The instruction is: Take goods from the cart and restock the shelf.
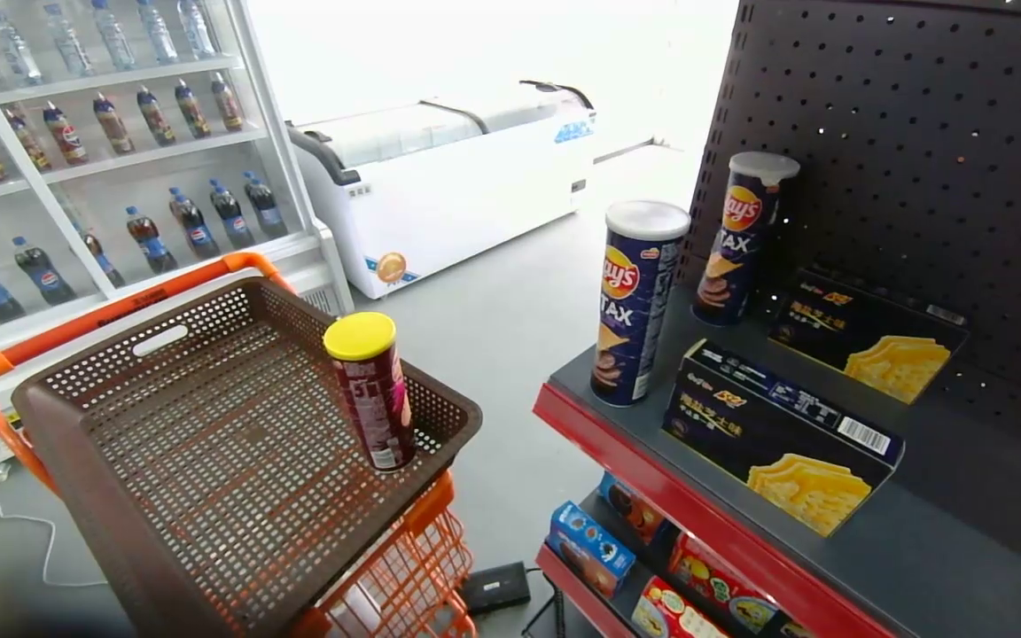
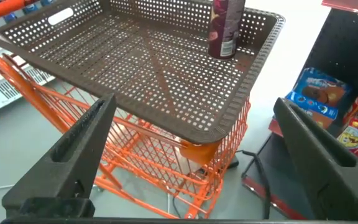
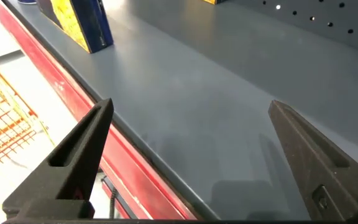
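the left fingers (image 2: 73,162) stand wide apart with nothing between them, hanging beside the orange cart (image 2: 148,168), near a corner of its brown basket (image 2: 135,81). the right fingers (image 3: 73,155) are spread just as wide and hold nothing, over a bare stretch of the grey shelf (image 3: 216,93), just inside its red front edge (image 3: 61,81).

1 dark red can (image 1: 370,390) with a yellow lid stands upright in the basket, against the wall nearest the shelf. on the shelf, 2 blue chip canisters (image 1: 636,301) stand upright, 1 behind the other, with 2 dark cracker boxes (image 1: 776,434) just beside them. a blue snack box (image 1: 588,548) lies on the lower shelf. a drinks fridge (image 1: 120,133) and a white chest freezer (image 1: 457,177) stand beyond the cart.
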`<state>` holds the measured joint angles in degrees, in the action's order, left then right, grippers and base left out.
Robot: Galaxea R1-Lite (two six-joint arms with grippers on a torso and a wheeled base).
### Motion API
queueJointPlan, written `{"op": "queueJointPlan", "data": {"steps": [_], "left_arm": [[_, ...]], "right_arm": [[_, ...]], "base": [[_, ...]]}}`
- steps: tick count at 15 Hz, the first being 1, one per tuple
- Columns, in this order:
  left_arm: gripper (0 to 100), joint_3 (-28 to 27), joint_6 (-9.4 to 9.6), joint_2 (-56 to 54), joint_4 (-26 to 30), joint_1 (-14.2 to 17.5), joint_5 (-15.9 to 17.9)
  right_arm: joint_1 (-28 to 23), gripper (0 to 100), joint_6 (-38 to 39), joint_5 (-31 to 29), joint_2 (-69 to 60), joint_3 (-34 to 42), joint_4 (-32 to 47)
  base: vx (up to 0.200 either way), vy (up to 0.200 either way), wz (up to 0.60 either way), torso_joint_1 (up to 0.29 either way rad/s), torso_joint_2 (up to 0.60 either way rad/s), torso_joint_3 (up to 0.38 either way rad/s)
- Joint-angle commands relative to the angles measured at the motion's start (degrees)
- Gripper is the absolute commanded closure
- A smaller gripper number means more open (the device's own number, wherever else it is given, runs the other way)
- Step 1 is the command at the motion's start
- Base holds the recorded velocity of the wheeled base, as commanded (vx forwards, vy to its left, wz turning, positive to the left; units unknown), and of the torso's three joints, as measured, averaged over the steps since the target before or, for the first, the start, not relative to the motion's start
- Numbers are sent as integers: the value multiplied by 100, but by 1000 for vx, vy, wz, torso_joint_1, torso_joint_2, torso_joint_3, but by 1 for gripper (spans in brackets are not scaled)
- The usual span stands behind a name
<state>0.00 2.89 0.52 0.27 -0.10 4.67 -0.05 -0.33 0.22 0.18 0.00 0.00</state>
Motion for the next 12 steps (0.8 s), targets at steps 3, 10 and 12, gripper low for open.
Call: {"op": "queueJointPlan", "data": {"steps": [3,10,12], "left_arm": [[0,0,-16,0,0,1,-1],[0,-1591,291,2549,272,-122,34],[0,-1934,300,3648,17,-122,34]], "right_arm": [[5,0,-2,4,8,0,0],[5,0,-2,4,8,0,0],[5,0,-2,4,8,0,0]], "base": [[0,0,0,0,0,0],[0,0,0,0,0,0],[0,0,0,0,0,0]]}}
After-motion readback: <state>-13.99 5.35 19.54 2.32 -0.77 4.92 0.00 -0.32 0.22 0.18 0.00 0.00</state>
